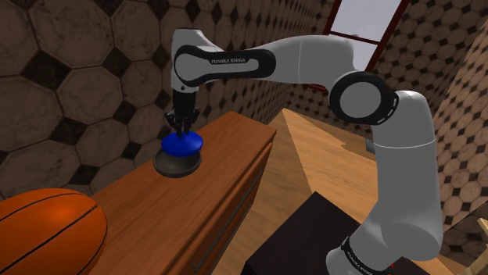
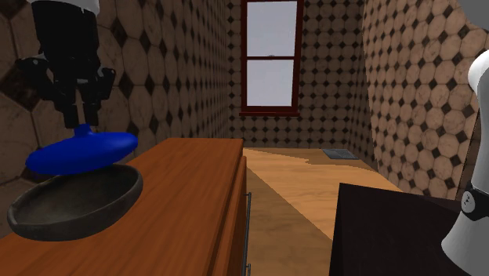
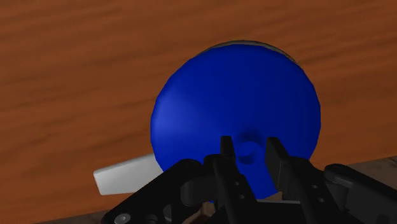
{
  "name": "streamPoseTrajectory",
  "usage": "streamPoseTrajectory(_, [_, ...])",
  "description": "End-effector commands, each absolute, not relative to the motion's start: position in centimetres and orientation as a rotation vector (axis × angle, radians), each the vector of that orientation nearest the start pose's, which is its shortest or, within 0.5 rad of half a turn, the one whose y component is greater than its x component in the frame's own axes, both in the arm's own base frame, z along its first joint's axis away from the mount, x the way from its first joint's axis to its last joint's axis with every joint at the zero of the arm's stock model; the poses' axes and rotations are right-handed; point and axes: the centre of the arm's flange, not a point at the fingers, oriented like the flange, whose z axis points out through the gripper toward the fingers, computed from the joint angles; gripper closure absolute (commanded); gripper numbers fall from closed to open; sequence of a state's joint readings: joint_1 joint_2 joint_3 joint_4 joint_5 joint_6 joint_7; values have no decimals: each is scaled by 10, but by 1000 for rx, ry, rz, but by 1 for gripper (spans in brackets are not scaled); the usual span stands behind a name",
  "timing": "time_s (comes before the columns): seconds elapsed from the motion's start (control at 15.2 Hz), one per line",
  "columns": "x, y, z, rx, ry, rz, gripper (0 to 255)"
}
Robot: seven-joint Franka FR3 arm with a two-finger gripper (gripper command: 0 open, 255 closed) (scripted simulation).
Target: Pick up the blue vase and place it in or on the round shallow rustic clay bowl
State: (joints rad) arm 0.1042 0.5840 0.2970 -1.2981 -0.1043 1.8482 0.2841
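Jaws are open around the short neck of the blue vase (image 1: 183, 143), and the wrist view shows the black fingers (image 3: 227, 153) standing one on each side of that neck, clear of it. The vase is a flat, wide, disc-shaped body with a small neck on top. It is directly over the dark grey bowl (image 1: 174, 166), its body covering most of the bowl's opening. In the second exterior view the vase leans a little, one edge dipping toward the bowl's far rim; whether its underside touches the bowl I cannot tell. The bowl is round and shallow and rests on the brown wooden tabletop (image 1: 227, 148), near the far end by the patterned wall. An orange basketball (image 1: 47, 230) lies on the same tabletop at the shoulder view's lower left, well apart from the bowl. The white arm (image 1: 313, 62) stretches from the dark stand (image 1: 313, 238) across to the vase, with its wrist pointing straight down. A red-framed window (image 2: 270, 55) sits in the back wall beyond a pale wooden floor (image 2: 313, 180).
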Motion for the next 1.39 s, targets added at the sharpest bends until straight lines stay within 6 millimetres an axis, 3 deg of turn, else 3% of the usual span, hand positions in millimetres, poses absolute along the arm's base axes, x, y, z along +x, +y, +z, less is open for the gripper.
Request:
streamPoseTrajectory(0.0, [680,228,404,-3082,-155,45,255])
streamPoseTrajectory(0.2, [680,228,388,-3082,-155,45,255])
streamPoseTrajectory(0.73, [680,228,388,-3082,-155,45,255])
streamPoseTrajectory(0.79, [680,228,388,-3082,-155,45,0])
streamPoseTrajectory(1.12, [680,228,388,-3082,-155,45,0])
streamPoseTrajectory(1.32, [681,226,427,-3082,-155,45,0])
